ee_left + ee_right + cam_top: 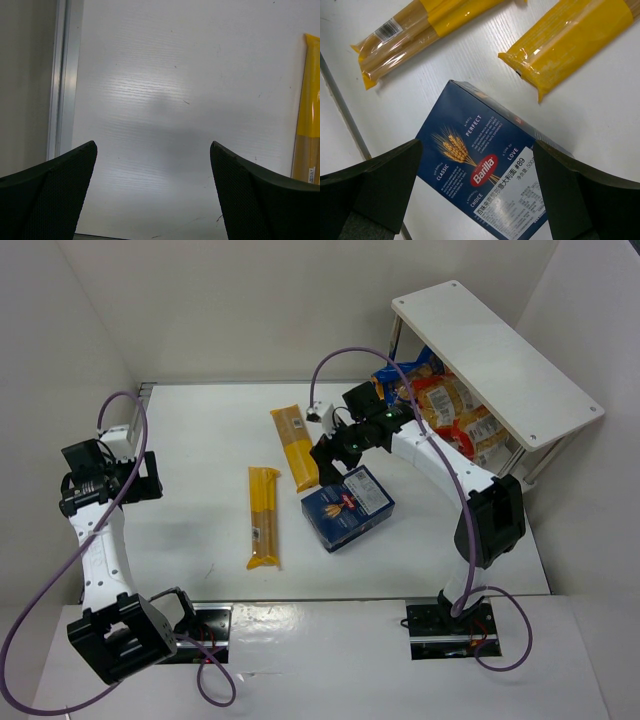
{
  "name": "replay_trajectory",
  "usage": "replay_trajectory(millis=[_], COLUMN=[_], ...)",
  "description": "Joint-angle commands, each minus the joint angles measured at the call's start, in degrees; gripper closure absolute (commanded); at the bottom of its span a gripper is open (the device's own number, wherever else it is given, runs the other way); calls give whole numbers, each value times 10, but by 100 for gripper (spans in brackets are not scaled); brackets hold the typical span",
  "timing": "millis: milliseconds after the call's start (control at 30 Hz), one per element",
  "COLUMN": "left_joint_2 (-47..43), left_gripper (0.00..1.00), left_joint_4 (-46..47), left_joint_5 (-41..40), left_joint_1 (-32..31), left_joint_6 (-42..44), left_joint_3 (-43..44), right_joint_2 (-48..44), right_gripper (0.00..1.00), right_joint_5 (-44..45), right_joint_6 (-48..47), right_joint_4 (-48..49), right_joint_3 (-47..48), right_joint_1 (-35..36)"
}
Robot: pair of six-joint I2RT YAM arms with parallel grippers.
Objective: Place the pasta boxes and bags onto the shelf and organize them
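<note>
At table (200, 440) centre, beneath our right gripper (476, 150): dark blue pasta box (348, 507), lying flat.
Right jaws spread, empty, askew to its long axis; our left gripper (153, 144), likewise spread, well apart.

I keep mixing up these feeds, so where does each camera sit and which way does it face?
Top external: above and behind the bases, looking down on table, shelf, left arm and right arm.
Left wrist: rides the left arm, faces bare table; left gripper open.
Right wrist: rides the right arm, faces the blue pasta box; right gripper open above it.
Shared: top and right wrist both show the box and spaghetti packets.
</note>
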Motion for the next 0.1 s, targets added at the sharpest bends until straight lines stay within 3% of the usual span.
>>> replay_trajectory(millis=[0,67], left_joint_2=[-2,-2], left_gripper=[1,1], left_joint_4=[16,16], left_joint_5=[1,1], left_joint_1=[3,3], left_joint_6=[-10,-10], left_joint_3=[-2,-2], right_joint_2=[-12,-12], right_gripper=[1,1], right_joint_5=[-7,6], right_joint_6=[-9,-2], right_joint_4=[-3,3], right_joint_3=[17,17], right_joint_1=[-3,-3])
